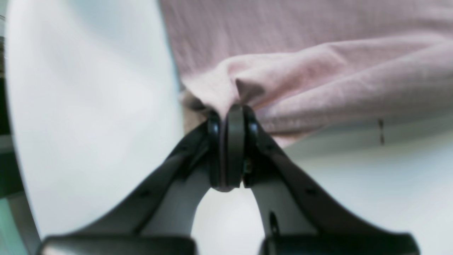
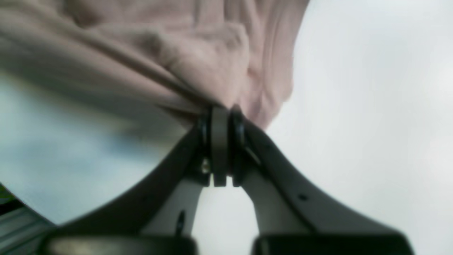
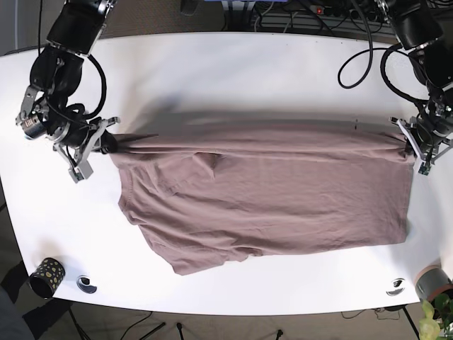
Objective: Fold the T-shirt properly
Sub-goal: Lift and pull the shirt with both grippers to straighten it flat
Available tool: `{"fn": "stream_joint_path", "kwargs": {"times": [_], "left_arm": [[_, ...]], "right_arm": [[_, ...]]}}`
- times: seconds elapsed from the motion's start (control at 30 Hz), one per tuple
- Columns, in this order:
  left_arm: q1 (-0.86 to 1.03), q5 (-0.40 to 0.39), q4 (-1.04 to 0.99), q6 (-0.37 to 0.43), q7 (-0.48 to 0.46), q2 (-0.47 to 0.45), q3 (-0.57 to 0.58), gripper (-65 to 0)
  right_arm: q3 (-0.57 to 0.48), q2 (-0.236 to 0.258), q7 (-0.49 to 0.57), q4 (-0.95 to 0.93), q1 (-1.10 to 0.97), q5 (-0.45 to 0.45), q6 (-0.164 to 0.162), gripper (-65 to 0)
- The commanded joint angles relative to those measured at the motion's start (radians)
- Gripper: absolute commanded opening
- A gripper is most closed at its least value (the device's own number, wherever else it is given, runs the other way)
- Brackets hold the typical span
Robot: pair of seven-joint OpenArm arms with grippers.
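A dusty-pink T-shirt (image 3: 269,191) lies spread across the white table (image 3: 233,78), with its far edge pulled taut between both arms. My left gripper (image 3: 413,145) at the base view's right is shut on the shirt's edge; the left wrist view shows the gripper (image 1: 230,117) pinching bunched cloth (image 1: 318,81). My right gripper (image 3: 106,142) at the base view's left is shut on the opposite end of that edge; in the right wrist view the gripper (image 2: 221,113) clamps gathered fabric (image 2: 198,60). The held edge is lifted slightly off the table.
A small dark patterned cup (image 3: 44,276) stands at the front left corner. A round fitting (image 3: 86,284) sits near it and another (image 3: 396,286) at the front right. A grey pot (image 3: 432,282) with a plant is at the front right edge. Cables (image 3: 368,49) run along the far right.
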Motion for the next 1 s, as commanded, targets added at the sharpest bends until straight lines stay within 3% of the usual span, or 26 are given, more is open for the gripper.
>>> {"fn": "stream_joint_path", "kwargs": {"times": [0.0, 0.2, 0.6, 0.87, 0.9, 0.97], "left_arm": [[0.022, -0.003, 0.017, 0.006, -0.034, -0.023, -0.008, -65.0], [0.102, -0.001, 0.019, 0.006, -0.074, -0.023, -0.009, -65.0], [0.158, 0.002, 0.011, 0.006, -0.079, -0.023, -0.075, -64.3], [0.174, -0.001, -0.038, 0.006, -0.074, -0.044, -0.074, -39.0], [0.177, -0.003, -0.041, 0.006, -0.074, -0.049, -0.074, -37.6], [0.178, -0.006, -0.044, 0.006, -0.071, -0.049, -0.075, -35.1]], "right_arm": [[0.009, 0.02, 0.015, 0.021, -0.01, 0.026, 0.001, -65.0], [0.009, 0.02, 0.015, 0.021, -0.093, 0.066, 0.001, -65.0], [0.037, 0.021, 0.019, 0.021, -0.179, 0.063, 0.001, -65.0], [0.064, 0.029, 0.019, 0.022, -0.228, 0.062, 0.001, -65.0], [0.077, 0.029, 0.019, 0.022, -0.234, 0.062, 0.001, -62.9], [0.116, 0.029, 0.019, 0.037, -0.251, 0.063, 0.001, -52.3]]}}
